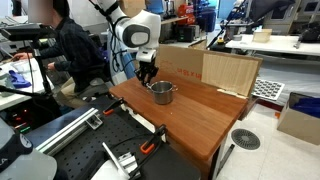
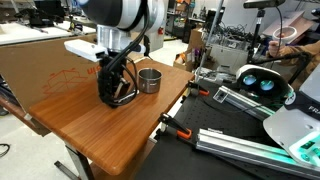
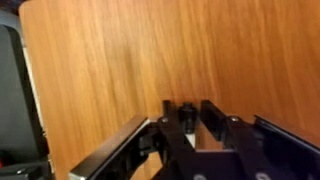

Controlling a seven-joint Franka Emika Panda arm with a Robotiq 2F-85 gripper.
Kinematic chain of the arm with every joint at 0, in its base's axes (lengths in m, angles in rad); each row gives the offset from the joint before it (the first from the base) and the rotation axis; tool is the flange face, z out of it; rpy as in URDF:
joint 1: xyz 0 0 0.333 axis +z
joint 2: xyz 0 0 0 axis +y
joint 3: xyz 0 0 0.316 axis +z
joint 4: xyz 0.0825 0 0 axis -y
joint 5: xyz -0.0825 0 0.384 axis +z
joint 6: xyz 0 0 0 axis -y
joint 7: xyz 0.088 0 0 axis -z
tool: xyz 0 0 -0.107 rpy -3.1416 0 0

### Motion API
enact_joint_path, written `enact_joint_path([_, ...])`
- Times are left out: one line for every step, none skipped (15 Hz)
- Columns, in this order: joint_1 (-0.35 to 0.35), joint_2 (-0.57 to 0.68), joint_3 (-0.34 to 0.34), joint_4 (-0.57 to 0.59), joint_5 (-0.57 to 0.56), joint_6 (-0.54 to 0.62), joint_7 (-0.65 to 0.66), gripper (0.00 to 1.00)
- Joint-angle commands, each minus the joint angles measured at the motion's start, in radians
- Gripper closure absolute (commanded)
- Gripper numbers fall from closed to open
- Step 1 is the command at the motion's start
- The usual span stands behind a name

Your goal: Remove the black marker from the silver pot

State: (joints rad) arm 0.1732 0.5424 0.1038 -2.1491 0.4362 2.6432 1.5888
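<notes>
Looks like the arm is working on the tail end of the take-out step. The gripper (image 2: 118,95) is hanging right down at the table (image 2: 95,135), just beside the silver pot (image 2: 149,80) rather than over it, and nothing is poking out of the pot in both exterior views. A short dark bar at the fingertips is probably the black marker (image 2: 125,99), lying on or just off the wood, but it's blurry. In the wrist view the jaws are showing only a narrow gap with plain wood behind. It's too dark to tell whether they're pinching the marker or not. If they are, the next move is probably calling for letting go fully and lifting straight up, keeping clear of the pot's rim.
</notes>
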Motion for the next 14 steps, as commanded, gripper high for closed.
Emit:
enact_joint_path([0.026, 0.022, -0.024, 0.032, 0.009, -0.009, 0.015, 0.31])
enact_joint_path([0.027, 0.021, -0.025, 0.032, 0.008, -0.009, 0.016, 0.22])
enact_joint_path([0.028, 0.020, -0.026, 0.034, 0.008, -0.009, 0.017, 0.16])
enact_joint_path([0.024, 0.018, -0.023, 0.035, 0.013, -0.009, 0.013, 0.09])
enact_joint_path([0.020, 0.017, -0.019, 0.038, 0.019, -0.011, 0.008, 0.01])
enact_joint_path([0.020, 0.016, -0.020, 0.041, 0.019, -0.013, 0.009, 0.00])
enact_joint_path([0.021, 0.014, -0.021, 0.043, 0.018, -0.012, 0.011, 0.00])
enact_joint_path([0.022, 0.011, -0.021, 0.044, 0.018, -0.011, 0.013, 0.00])
enact_joint_path([0.022, 0.008, -0.021, 0.046, 0.017, -0.011, 0.014, 0.00])
enact_joint_path([0.021, 0.004, -0.020, 0.047, 0.018, -0.009, 0.012, 0.00])
enact_joint_path([0.021, 0.001, -0.020, 0.048, 0.018, -0.008, 0.010, 0.00])
enact_joint_path([0.022, -0.004, -0.021, 0.048, 0.017, -0.005, 0.011, 0.00])
enact_joint_path([0.024, -0.008, -0.023, 0.050, 0.015, -0.004, 0.014, 0.00])
enact_joint_path([0.025, -0.015, -0.024, 0.051, 0.015, -0.003, 0.018, 0.00])
